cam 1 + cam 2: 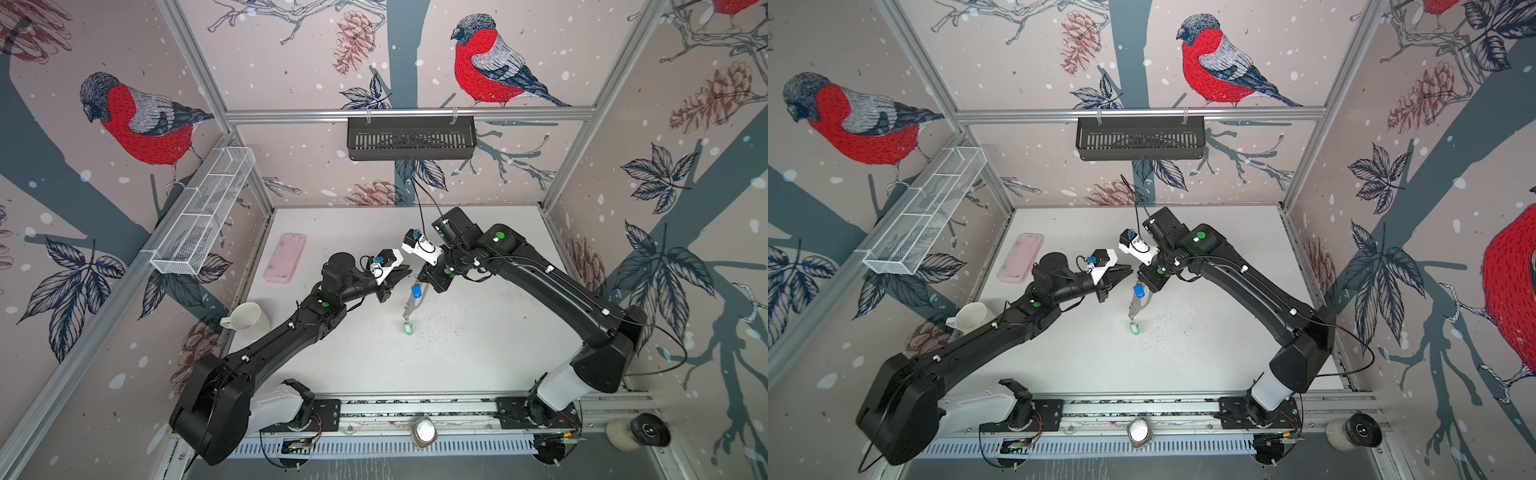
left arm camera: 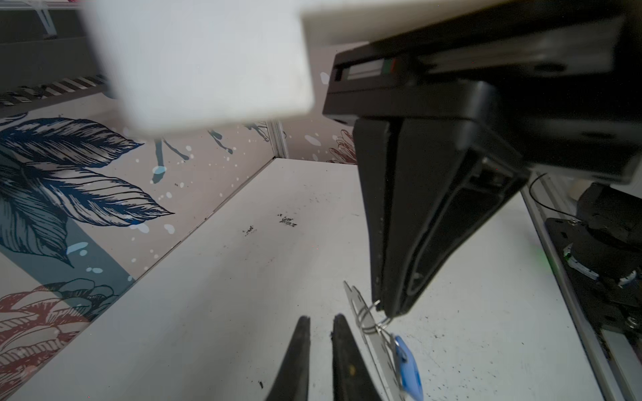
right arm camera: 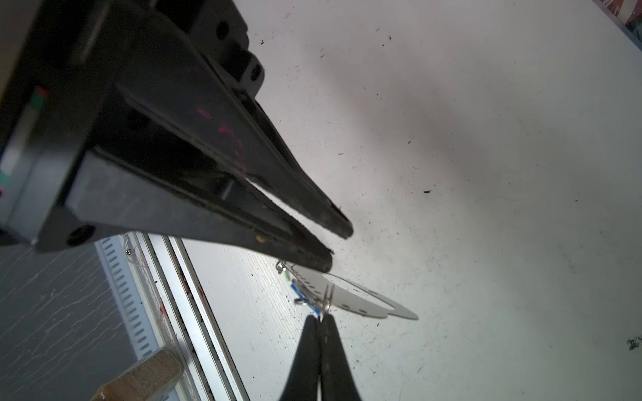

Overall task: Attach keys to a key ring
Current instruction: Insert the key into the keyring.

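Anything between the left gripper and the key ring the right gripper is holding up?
Nothing visible does. The left gripper sits beside the key ring, which hangs from the right gripper by a wire ring; only air separates them. The blue tag hangs on its far side.

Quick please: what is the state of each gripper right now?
Left gripper: slightly open, holding nothing.
Right gripper: closed on the key ring.

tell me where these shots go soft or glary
Left wrist view: white block up close is blurred, right gripper pinching the wire ring is sharp. Right wrist view: left gripper is soft, glare whitens the table by the rail. Both top views: evenly lit, sharp.
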You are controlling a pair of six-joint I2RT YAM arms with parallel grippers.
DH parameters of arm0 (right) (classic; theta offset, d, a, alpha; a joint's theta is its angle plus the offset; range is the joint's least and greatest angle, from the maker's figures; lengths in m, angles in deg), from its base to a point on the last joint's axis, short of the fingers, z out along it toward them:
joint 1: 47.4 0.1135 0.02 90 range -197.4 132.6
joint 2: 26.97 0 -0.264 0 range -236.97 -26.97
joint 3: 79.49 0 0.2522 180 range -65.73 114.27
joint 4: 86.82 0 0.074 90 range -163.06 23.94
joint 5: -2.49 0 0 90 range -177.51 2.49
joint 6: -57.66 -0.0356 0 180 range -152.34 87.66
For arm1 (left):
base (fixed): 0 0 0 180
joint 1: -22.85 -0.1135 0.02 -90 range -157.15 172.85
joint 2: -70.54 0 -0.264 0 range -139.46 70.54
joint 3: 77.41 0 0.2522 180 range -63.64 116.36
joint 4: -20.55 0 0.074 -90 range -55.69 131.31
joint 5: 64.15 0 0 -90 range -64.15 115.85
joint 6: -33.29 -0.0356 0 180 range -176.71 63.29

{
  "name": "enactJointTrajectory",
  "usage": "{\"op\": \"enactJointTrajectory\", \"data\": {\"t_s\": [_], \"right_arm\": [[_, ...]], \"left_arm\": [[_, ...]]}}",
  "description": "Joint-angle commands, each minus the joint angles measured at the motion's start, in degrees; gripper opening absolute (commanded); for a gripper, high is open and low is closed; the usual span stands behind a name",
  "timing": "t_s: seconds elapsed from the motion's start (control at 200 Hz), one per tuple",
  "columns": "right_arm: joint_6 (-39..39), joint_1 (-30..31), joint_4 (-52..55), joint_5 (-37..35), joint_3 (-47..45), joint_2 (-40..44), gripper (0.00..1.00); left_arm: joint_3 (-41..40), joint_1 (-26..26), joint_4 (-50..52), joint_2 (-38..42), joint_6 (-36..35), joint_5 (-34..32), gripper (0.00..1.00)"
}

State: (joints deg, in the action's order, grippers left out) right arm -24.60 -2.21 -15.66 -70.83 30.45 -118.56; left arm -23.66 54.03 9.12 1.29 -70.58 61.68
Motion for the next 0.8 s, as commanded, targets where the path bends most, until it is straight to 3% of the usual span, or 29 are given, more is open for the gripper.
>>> {"op": "enactJointTrajectory", "data": {"t_s": [0.0, 0.795], "right_arm": [[1.3, 0.2, -0.1, 0.2, 0.1, -0.3, 0.0], [1.9, -0.1, -1.3, 2.3, -1.2, 2.0, 0.0]], "left_arm": [[0.5, -0.1, 0.8, 0.1, -0.4, 4.7, 0.15], [4.9, -0.2, 5.1, -4.0, -1.9, 10.9, 0.18]]}}
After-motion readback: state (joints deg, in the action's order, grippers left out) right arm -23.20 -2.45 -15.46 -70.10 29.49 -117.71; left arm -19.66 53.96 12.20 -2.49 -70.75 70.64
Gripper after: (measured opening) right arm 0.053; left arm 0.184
